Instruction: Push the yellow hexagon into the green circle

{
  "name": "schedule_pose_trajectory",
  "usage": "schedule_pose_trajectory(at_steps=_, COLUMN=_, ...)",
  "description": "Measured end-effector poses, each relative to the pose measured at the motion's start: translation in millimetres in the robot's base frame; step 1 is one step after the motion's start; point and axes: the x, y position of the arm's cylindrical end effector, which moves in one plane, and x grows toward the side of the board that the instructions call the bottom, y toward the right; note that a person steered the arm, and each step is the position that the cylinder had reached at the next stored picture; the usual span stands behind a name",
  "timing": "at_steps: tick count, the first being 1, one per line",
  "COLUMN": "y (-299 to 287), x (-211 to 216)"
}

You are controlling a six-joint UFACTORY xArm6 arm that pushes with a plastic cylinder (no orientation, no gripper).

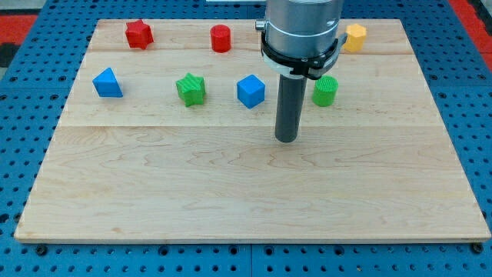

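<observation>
The yellow hexagon (354,36) sits near the view's top right of the wooden board, partly hidden by the arm's body. The green circle (325,91) lies below it and a little to the left. My tip (286,139) rests on the board below and to the left of the green circle, apart from it, and to the lower right of the blue cube (250,91). The tip touches no block.
A red star (139,34) and a red cylinder (221,38) sit along the top. A blue triangle (108,83) and a green star (191,89) lie in the middle row at the left. The board (246,192) rests on a blue pegboard surface.
</observation>
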Motion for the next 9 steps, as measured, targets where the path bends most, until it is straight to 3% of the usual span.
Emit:
schedule_pose_trajectory(at_steps=1, y=0, x=0)
schedule_pose_trajectory(at_steps=3, y=119, x=-15)
schedule_pose_trajectory(at_steps=4, y=160, x=-39)
schedule_pose_trajectory(at_steps=6, y=268, x=-134)
schedule_pose_trajectory(at_steps=8, y=198, x=-233)
schedule_pose_trajectory(at_steps=9, y=151, x=-233)
